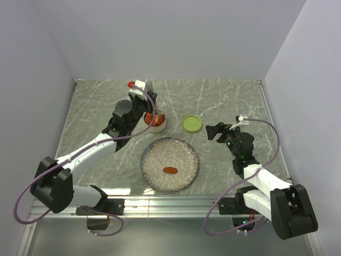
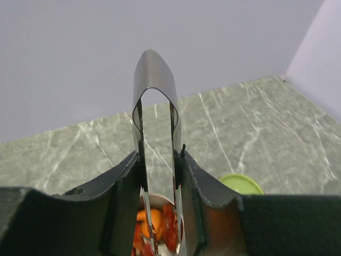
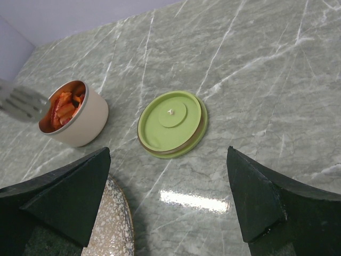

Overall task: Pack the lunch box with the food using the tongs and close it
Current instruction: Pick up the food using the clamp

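Observation:
The lunch box [image 1: 159, 126] stands left of its flat green lid [image 1: 192, 124]. Orange-red food [image 2: 152, 221] fills it, also seen in the right wrist view as food [image 3: 61, 106] inside the lunch box [image 3: 80, 120]. My left gripper [image 1: 143, 110] hangs over it, shut on the tongs [image 2: 155, 101], whose two arms run down between the fingers [image 2: 205, 194] with their tips above the box. One orange piece [image 1: 170, 170] lies on the speckled plate [image 1: 154, 154]. My right gripper [image 1: 216, 132] is open and empty, just right of the lid [image 3: 171, 124].
The speckled plate's rim [image 3: 112, 218] shows at the lower left of the right wrist view. Tong tips [image 3: 21, 104] enter that view from the left. White walls close off the table at the back and on both sides.

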